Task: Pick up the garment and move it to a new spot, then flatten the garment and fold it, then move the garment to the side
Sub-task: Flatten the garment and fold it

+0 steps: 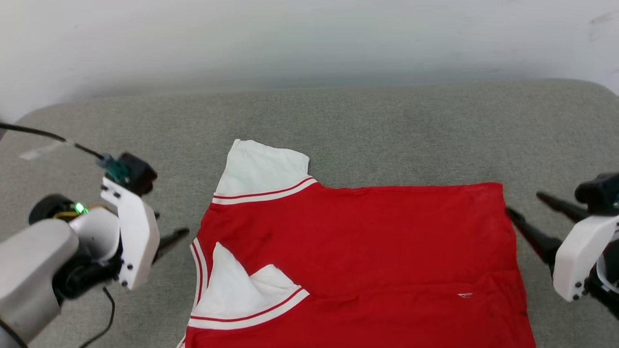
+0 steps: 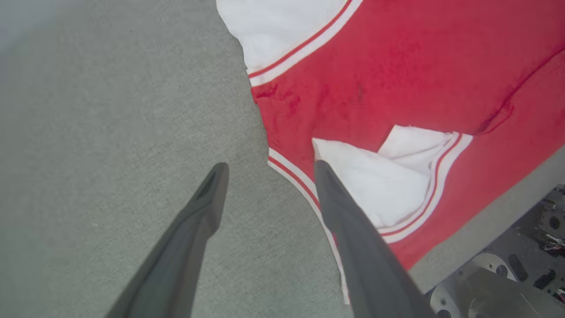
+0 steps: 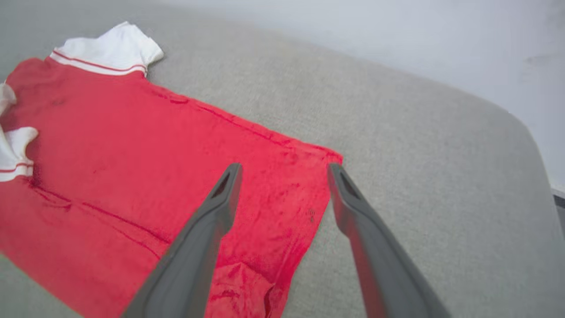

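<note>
As it lies flat, red white-sleeved garment (image 1: 367, 241), striped trim

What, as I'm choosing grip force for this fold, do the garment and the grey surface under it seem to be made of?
The garment looks like thin, soft knit cloth, matte: it lies limp with shallow creases and one sleeve folded over. The grey surface looks like woven upholstery cloth, matte, finely speckled; rounded corners hint at padding, unconfirmed.

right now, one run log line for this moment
garment: spread on grey surface | left gripper: open by collar | right gripper: open by hem
</note>
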